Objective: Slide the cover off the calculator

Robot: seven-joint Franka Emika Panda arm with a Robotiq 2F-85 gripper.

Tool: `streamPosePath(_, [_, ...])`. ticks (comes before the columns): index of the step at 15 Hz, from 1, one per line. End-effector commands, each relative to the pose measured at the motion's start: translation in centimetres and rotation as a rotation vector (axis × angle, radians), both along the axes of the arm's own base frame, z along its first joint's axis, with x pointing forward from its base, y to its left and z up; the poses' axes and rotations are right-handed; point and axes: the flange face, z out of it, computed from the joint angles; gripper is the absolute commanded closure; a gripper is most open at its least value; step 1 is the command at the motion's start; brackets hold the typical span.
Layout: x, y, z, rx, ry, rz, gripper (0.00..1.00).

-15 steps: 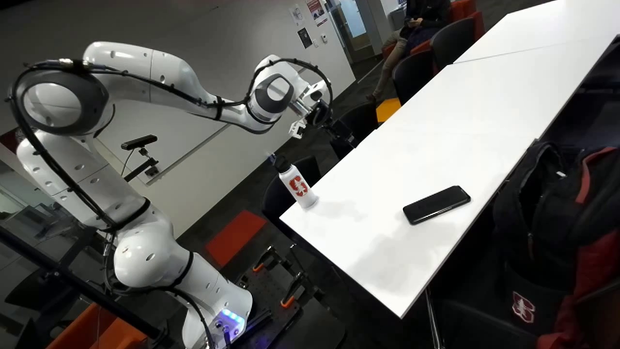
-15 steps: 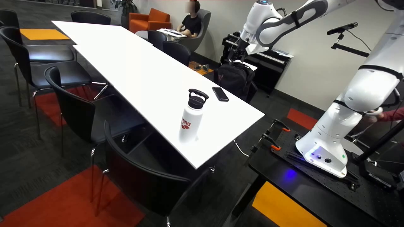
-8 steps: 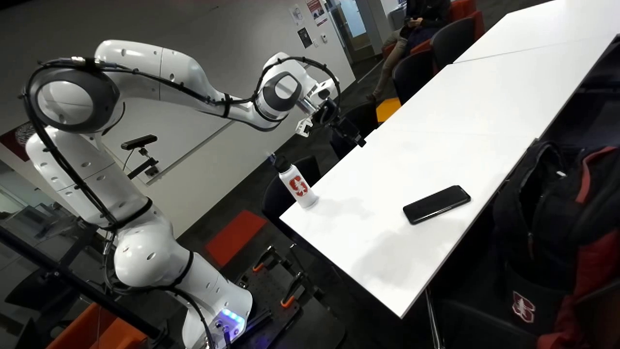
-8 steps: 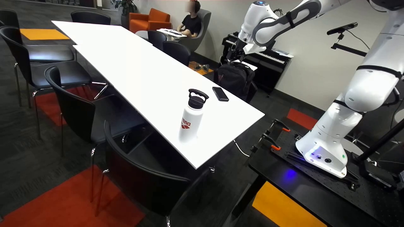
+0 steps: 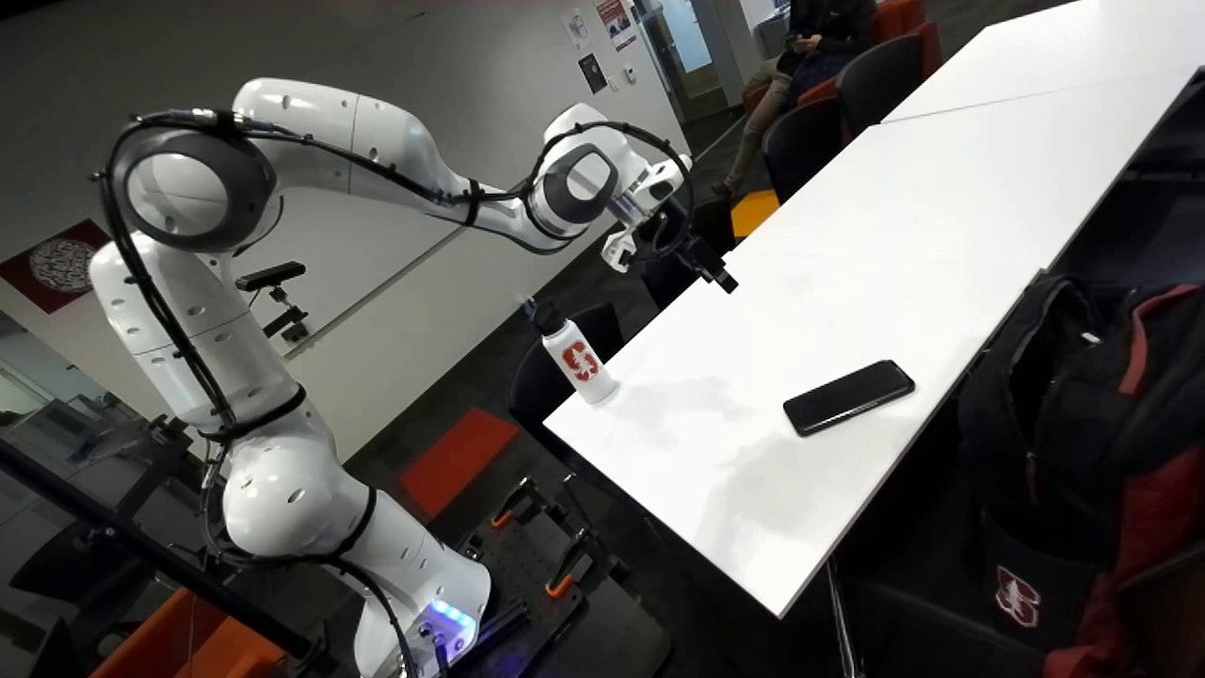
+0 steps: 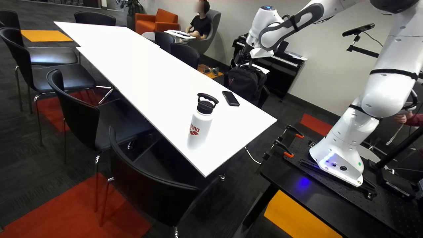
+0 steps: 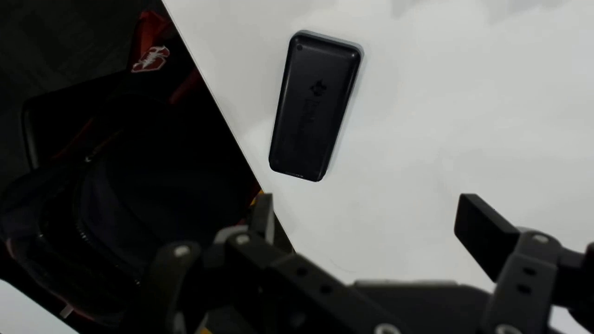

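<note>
In the wrist view, hangs with gripper [image 7: 366, 204] spread wide. Displays, at 11 o'clock from the gripper, calculator [image 5: 852, 403] and black cover [image 7: 315, 106] together as one slab, flat on the white table [image 7: 441, 116]. Includes backpack [image 7: 130, 208] beyond the table edge, at 8 o'clock from the calculator.

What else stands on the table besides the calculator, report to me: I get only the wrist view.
Observer: A white bottle stands upright there, visible in both exterior views.
Operator: Tell me whether it crowds the calculator.
Observer: No: it stands apart, on the side of the white table away from the backpack.
Operator: Now the arm: name what carries it.
Observer: A black table, separate from the white one, in an exterior view.
</note>
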Motion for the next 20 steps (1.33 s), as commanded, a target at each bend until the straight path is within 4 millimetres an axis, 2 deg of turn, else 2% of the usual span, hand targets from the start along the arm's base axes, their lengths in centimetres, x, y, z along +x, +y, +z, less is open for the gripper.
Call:
streamPosePath(1, [4.6, -3.0, -3.1, 0.044, -0.034, -0.073, 0.00])
streamPosePath(7, [10.3, -7.4, -9.6, 0.135, -0.021, -0.229, 0.00])
streamPosePath(10, [12.1, -9.5, -12.0, 0.137, -0.017, -0.281, 0.00])
streamPosePath(12, [12.6, -10.0, -12.0, 0.110, -0.014, -0.281, 0.00])
streamPosePath(13, [11.4, -9.5, -12.7, 0.119, -0.024, -0.276, 0.00])
streamPosePath(18, [12.3, -9.9, -12.6, 0.107, -0.031, -0.273, 0.00])
streamPosePath(20, [12.2, -10.2, -13.6, 0.113, -0.024, -0.267, 0.00])
